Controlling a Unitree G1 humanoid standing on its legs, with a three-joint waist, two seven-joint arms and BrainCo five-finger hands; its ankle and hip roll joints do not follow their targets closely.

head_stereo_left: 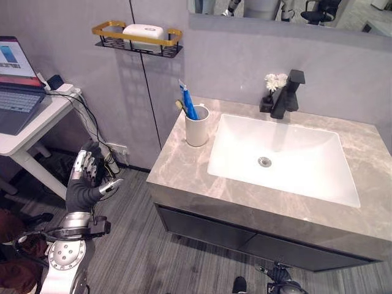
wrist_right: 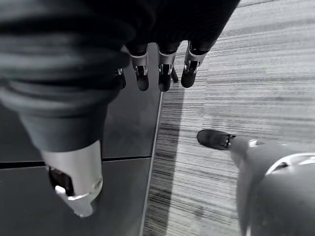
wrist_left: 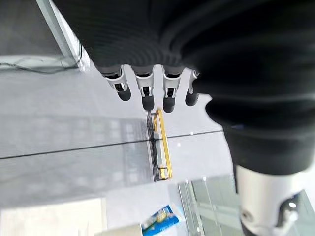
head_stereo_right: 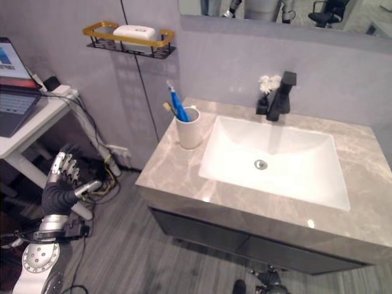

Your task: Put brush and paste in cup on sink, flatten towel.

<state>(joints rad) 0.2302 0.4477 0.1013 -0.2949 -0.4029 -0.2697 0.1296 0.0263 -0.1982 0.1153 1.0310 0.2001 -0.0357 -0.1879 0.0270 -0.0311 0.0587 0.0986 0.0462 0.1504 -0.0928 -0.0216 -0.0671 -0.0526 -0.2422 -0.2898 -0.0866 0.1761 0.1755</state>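
Brush (head_stereo_left: 181, 108) mostly hidden behind paste (head_stereo_left: 188, 101) inside cup (head_stereo_left: 196, 127)

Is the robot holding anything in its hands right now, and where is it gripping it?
Nothing is held. The left hand hangs open beside the sink counter, and the right hand is open over the floor.

You get even, bright indoor light; soft glare sits on the white sink (head_stereo_left: 288, 156), and the wrist views blur up close.
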